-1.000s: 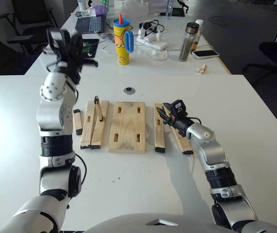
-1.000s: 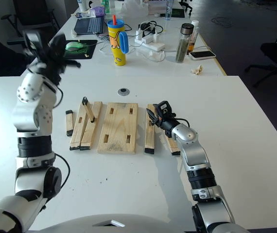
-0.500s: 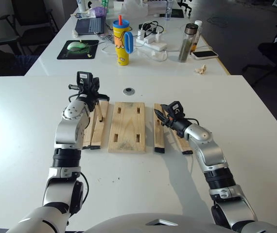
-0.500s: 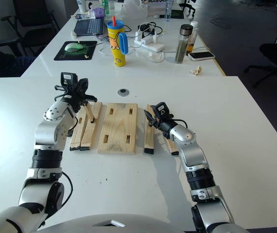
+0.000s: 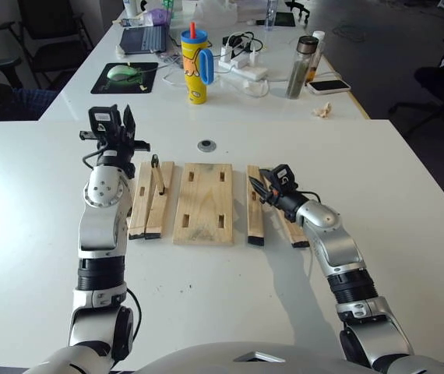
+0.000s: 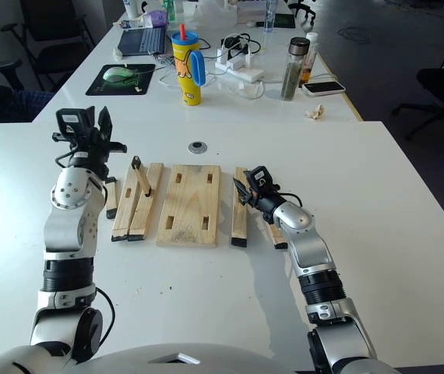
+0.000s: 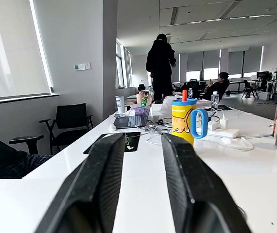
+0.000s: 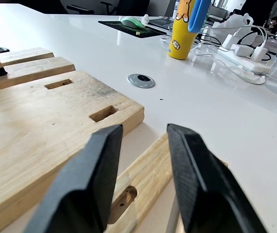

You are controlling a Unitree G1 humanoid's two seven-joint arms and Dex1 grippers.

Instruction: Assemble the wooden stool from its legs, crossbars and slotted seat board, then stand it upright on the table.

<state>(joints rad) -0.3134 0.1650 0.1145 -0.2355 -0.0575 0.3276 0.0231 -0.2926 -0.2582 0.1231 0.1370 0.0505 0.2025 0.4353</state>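
The left arm [image 5: 101,210] covers most of the short crossbar [image 6: 111,198], and the right gripper [image 5: 258,189] and its forearm hide the far end and middle of the outer right leg [image 5: 300,238]. In the right wrist view the seat board [image 8: 41,121] and the yellow cup [image 8: 183,36] run off the edge, and whether the fingers [image 8: 92,179] touch the inner right leg [image 8: 146,182] cannot be told. How the thin stick [image 5: 157,173] on the left legs [image 5: 148,206] is fixed is too small to tell.
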